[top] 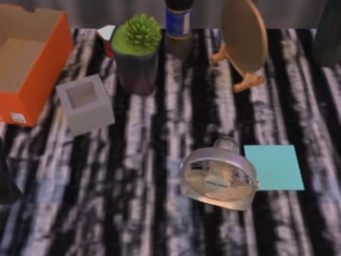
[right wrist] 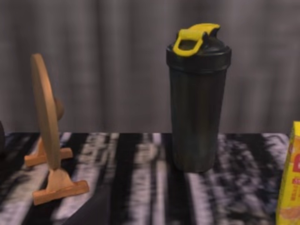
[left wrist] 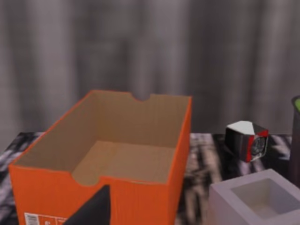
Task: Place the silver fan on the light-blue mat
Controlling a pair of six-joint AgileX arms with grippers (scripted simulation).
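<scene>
The silver fan (top: 218, 178) stands at the table's front centre, with a shiny cage, beige blades and its short base toward the back. The light-blue mat (top: 274, 167) lies flat directly to its right, and the fan's rim reaches the mat's left edge in the top view. No gripper is near either. My left arm (top: 6, 184) is parked at the left edge, far from the fan. One dark fingertip (left wrist: 93, 208) shows off-centre in the left wrist view with nothing held. My right arm is out of the top view. Its fingertip (right wrist: 96, 211) shows off-centre with nothing held.
An orange open box (top: 26, 58) and a grey square box (top: 85, 104) stand at the back left. A potted plant (top: 137, 50), a bottle (top: 178, 24), a wooden-framed disc (top: 244, 40) and a dark shaker (right wrist: 198, 103) line the back. A yellow carton (right wrist: 289, 178) is at the right.
</scene>
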